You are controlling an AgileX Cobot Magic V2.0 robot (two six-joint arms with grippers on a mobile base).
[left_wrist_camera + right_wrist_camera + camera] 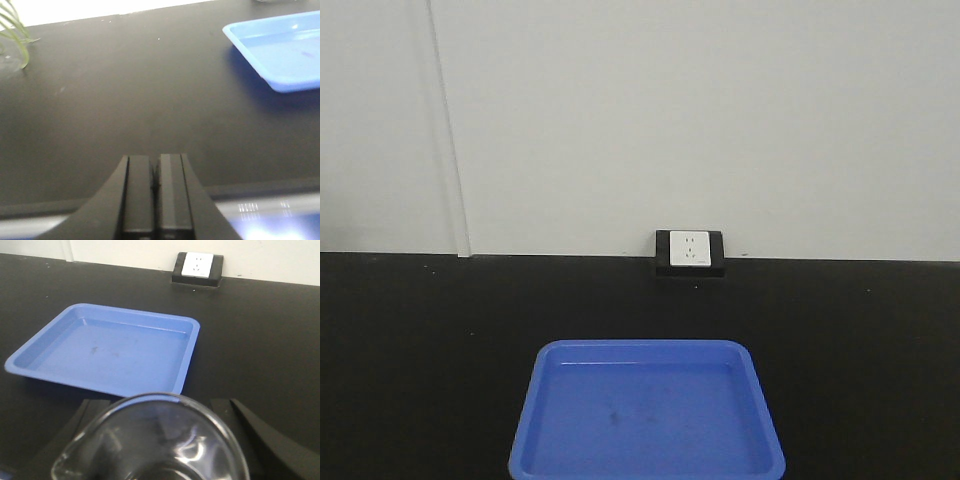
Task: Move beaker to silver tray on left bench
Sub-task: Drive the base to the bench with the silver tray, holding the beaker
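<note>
The clear glass beaker (pixel 155 445) fills the bottom of the right wrist view, its round rim and spout toward the camera. My right gripper (pixel 160 407) is shut on it, one black finger (pixel 92 415) on each side, just in front of the blue tray. My left gripper (pixel 155 161) is shut and empty, low over the front edge of the black worktop (pixel 125 100). The silver tray and the left bench are out of view. Neither gripper shows in the front view.
A bright blue plastic tray (pixel 645 410) lies empty on the black worktop with the wall socket (pixel 690 250); it also shows in the left wrist view (pixel 280 55) and the right wrist view (pixel 110 347). Green plant leaves (pixel 15 35) stand at the far left.
</note>
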